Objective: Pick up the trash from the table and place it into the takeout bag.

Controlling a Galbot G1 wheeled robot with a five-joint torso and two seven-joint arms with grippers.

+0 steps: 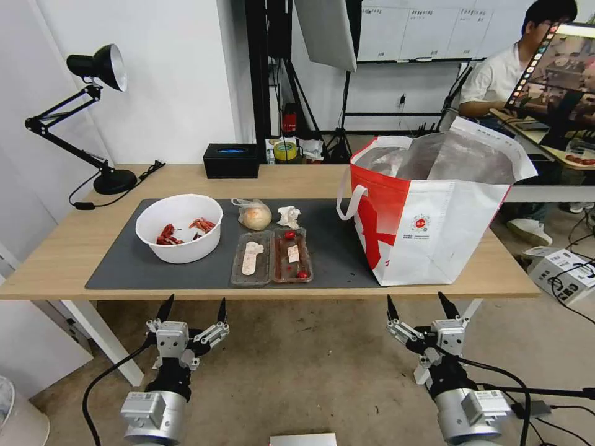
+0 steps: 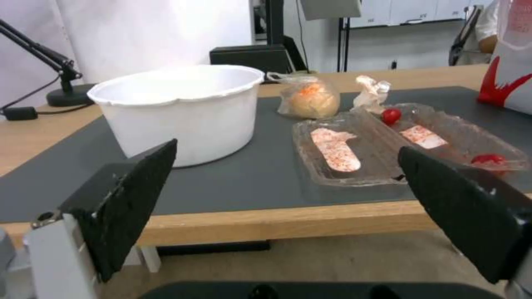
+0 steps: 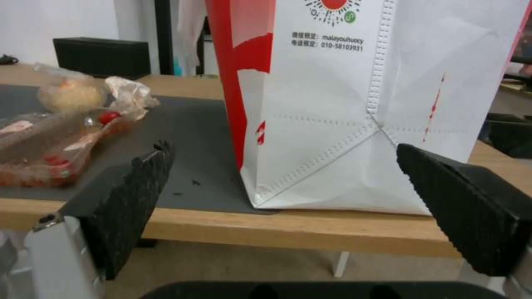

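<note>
1. The tray (image 1: 271,256) lies on the mat (image 1: 124,263) on the desk (image 1: 56,260).
2. Left of the tray stands the bowl (image 1: 179,227).
3. Behind the tray lie the bagged bun (image 1: 255,214) and the tissue (image 1: 288,216).
4. Right of the tray stands the takeout bag (image 1: 434,214).
</note>
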